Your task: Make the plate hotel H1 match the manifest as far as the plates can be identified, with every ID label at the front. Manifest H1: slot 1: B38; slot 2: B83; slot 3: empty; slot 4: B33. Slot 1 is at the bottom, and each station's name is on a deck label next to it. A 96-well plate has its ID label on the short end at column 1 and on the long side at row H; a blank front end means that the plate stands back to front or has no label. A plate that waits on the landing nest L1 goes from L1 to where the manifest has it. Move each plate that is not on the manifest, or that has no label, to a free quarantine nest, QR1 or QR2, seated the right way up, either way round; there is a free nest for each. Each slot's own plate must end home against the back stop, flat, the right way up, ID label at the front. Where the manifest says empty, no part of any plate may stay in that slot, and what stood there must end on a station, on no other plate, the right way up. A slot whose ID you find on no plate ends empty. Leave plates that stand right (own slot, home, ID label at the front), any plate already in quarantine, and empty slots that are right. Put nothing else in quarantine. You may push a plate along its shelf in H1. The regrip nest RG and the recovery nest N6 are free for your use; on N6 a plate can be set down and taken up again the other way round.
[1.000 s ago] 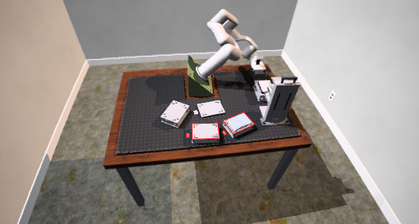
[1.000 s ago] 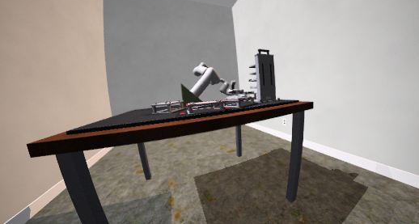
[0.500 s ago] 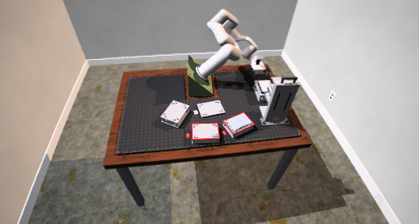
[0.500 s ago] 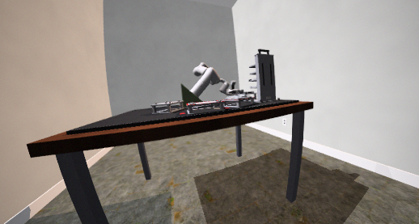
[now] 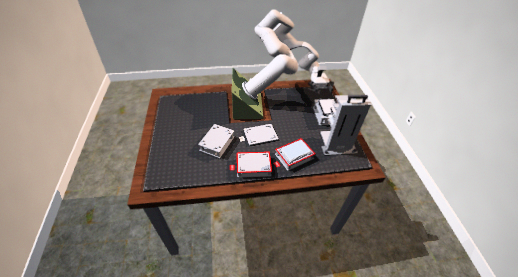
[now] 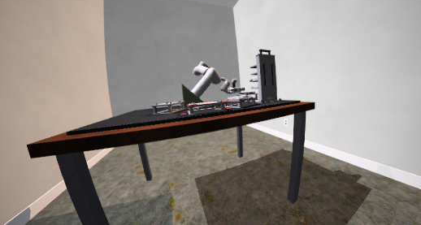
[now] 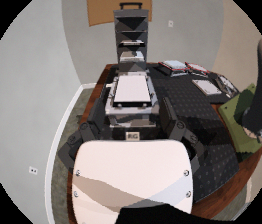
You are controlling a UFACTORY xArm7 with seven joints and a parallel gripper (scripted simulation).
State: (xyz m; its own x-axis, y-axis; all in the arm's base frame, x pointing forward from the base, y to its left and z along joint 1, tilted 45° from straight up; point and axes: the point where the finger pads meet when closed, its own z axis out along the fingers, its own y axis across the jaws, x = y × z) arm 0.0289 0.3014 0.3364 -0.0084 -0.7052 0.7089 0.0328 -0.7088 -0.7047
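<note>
The plate hotel H1 [image 5: 346,125] stands at the table's right edge; it also shows in the wrist view [image 7: 131,26], with shelves facing the camera. A white plate [image 5: 326,107] sits on a nest right in front of the hotel, and it shows in the wrist view too [image 7: 131,90]. My gripper [image 5: 319,79] [image 7: 131,104] hangs open behind that nest. I cannot read any ID labels. The fingertips are plainly visible in the wrist view.
Two red-edged quarantine nests [image 5: 254,163] [image 5: 295,153] near the front edge each show a white top. Another plate [image 5: 216,140] and a flat white one [image 5: 260,134] lie mid-table. The green arm base [image 5: 246,102] stands at the back.
</note>
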